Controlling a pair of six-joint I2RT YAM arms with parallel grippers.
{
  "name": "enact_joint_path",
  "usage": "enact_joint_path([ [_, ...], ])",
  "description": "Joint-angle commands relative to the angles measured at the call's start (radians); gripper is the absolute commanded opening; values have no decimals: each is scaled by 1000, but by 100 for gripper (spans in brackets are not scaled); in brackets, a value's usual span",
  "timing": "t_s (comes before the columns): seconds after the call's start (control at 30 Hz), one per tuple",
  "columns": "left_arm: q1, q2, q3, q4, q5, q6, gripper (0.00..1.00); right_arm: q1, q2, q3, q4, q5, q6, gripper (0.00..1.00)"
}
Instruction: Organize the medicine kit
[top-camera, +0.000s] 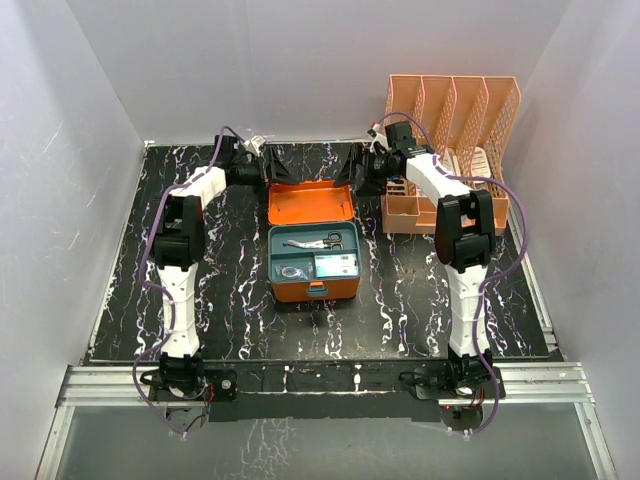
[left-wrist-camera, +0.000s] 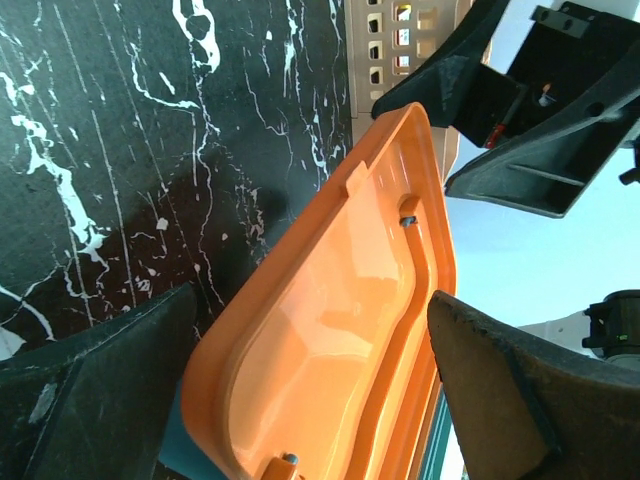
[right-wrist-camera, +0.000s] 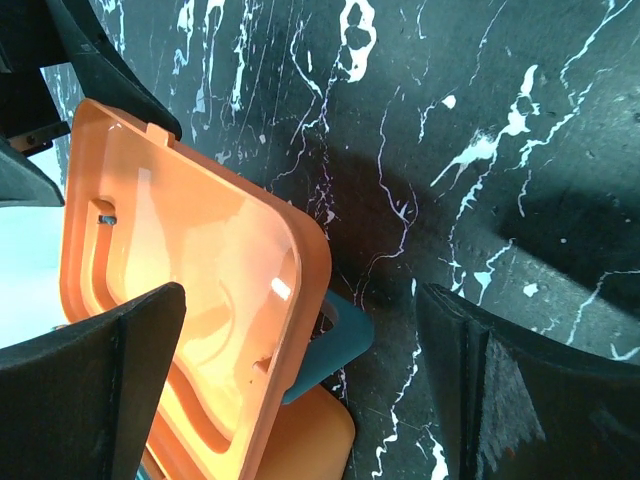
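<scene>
The orange medicine kit (top-camera: 314, 291) sits mid-table with its lid (top-camera: 310, 203) raised behind it. Its teal tray (top-camera: 274, 258) holds scissors (top-camera: 315, 241) and small packets. My left gripper (top-camera: 272, 165) is open at the lid's back left corner. In the left wrist view the lid (left-wrist-camera: 370, 230) lies between its spread fingers (left-wrist-camera: 100, 390). My right gripper (top-camera: 362, 172) is open at the lid's back right corner. In the right wrist view the lid (right-wrist-camera: 180, 250) passes one finger (right-wrist-camera: 90, 390), with a teal tray corner (right-wrist-camera: 345, 340) beside it. No pad visibly touches the lid.
A peach slatted file organizer (top-camera: 450, 140) stands at the back right, just behind my right arm; it also shows in the left wrist view (left-wrist-camera: 400, 40). White walls enclose the black marbled table (top-camera: 230, 300) on three sides.
</scene>
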Motion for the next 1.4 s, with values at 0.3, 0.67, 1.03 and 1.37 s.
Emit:
enact_joint_path([
  [0.3, -7, -113, -31, 75, 127, -112, 99, 11, -50, -39, 101, -169, 49, 98],
  [0.67, -27, -171, -31, 85, 176, -165, 99, 11, -170, -120, 159, -243, 95, 98],
  [1.03, -33, -248, -34, 59, 212, -185, 99, 10, -315, -151, 132, -266, 107, 98],
  [1.37, -36, -354, -57, 30, 266, -190, 99, 3, -411, -189, 95, -236, 96, 98],
])
